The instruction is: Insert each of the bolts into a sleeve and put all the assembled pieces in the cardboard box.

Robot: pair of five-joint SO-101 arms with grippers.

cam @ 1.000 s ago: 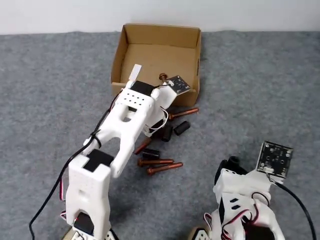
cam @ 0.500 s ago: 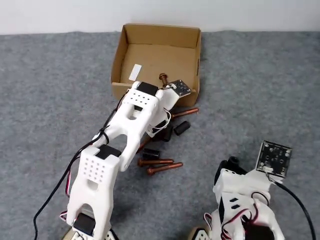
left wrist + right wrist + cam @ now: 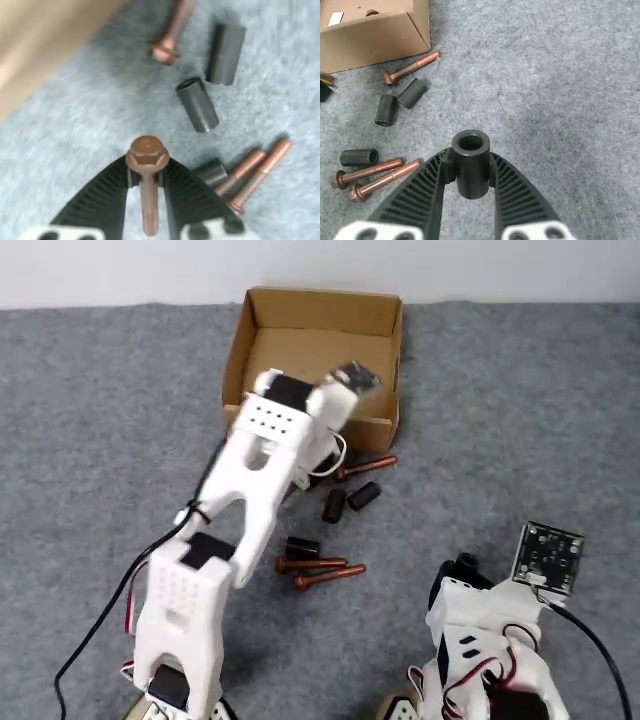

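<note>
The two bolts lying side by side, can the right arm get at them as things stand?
Probably not to grasp them. The carpet between the right gripper and the bolts lies free, but its jaws are shut on a sleeve, leaving no room for a bolt.

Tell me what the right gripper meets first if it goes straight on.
Likely nothing: ahead of the right gripper and its black cylindrical sleeve lies bare grey carpet; the cardboard box sits off to one side.

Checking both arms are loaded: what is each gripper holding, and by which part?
The left gripper grips a bolt by its shank, just under the hex head. The right gripper grips a sleeve across its sides.
</note>
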